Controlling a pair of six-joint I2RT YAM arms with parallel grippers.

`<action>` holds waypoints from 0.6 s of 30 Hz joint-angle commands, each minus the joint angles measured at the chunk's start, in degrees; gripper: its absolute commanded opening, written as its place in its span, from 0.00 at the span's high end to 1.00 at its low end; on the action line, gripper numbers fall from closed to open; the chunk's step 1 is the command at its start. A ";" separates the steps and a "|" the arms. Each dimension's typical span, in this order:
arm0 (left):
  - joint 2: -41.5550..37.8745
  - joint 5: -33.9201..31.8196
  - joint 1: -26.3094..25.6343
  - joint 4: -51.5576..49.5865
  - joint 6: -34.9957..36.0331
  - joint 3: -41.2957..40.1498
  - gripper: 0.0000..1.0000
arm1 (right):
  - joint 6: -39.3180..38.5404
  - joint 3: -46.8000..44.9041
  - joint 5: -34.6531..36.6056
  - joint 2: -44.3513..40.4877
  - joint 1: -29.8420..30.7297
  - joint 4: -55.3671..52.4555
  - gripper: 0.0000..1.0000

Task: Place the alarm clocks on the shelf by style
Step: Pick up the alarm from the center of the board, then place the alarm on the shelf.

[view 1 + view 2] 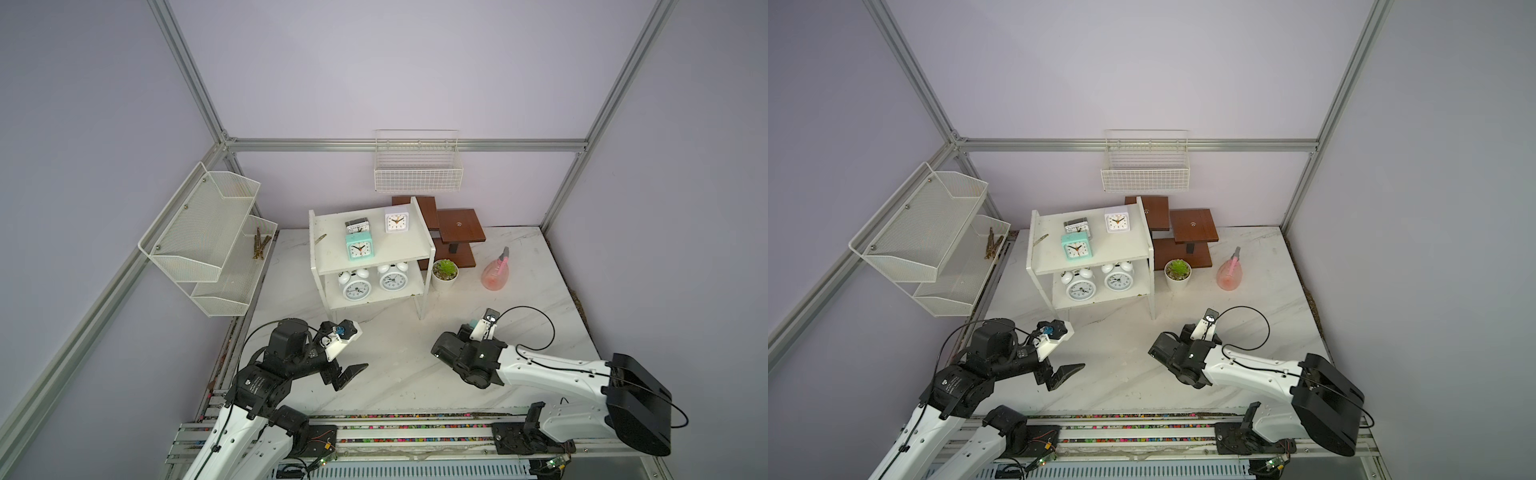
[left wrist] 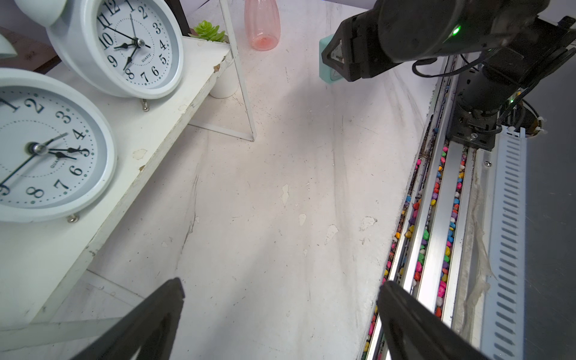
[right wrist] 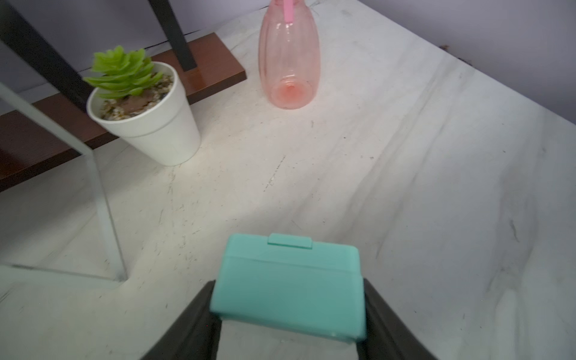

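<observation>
Step, as judged: last clock in grip, five on shelf (image 1: 332, 257) at rear centre of desk (image 1: 395, 374). Next move calls for lift, carry to top board, set-down beside matching mint clock (image 1: 360, 247).

Left end effector (image 1: 362, 345): spread wide, empty, above desk front-left.

Shelf top board: silver-grey clock (image 1: 357, 226), mint one, white square clock (image 1: 396, 221). Lower board: two twin-bell clocks (image 1: 356, 286).

Right end effector (image 3: 288, 282): clamped on second mint clock (image 3: 290, 268), low near desk centre-right, front of shelf's right leg.
</observation>
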 commanded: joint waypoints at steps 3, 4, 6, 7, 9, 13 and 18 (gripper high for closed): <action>-0.20 0.25 -0.26 1.12 0.34 -0.46 0.00 | -23.85 -2.85 -10.81 -11.95 0.64 10.93 0.52; -0.20 0.25 -0.28 1.14 0.33 -0.46 0.00 | -26.50 -3.11 -12.94 -14.06 0.68 12.13 0.53; -0.26 0.20 -0.23 1.24 0.33 -0.46 0.00 | -29.06 -2.85 -16.27 -17.63 0.79 12.78 0.53; -0.24 0.16 -0.27 1.25 0.33 -0.48 0.00 | -29.82 -2.31 -17.33 -19.03 0.92 12.31 0.54; -0.23 0.16 -0.27 1.22 0.33 -0.53 0.00 | -30.79 -0.52 -18.48 -20.82 1.19 10.81 0.54; -0.24 0.25 -0.28 1.32 0.19 -0.55 0.00 | -33.39 5.15 -19.52 -20.40 2.30 7.27 0.55; -0.56 0.19 -0.27 1.33 0.24 -0.64 0.00 | -36.98 14.68 -18.39 -15.70 4.58 2.72 0.55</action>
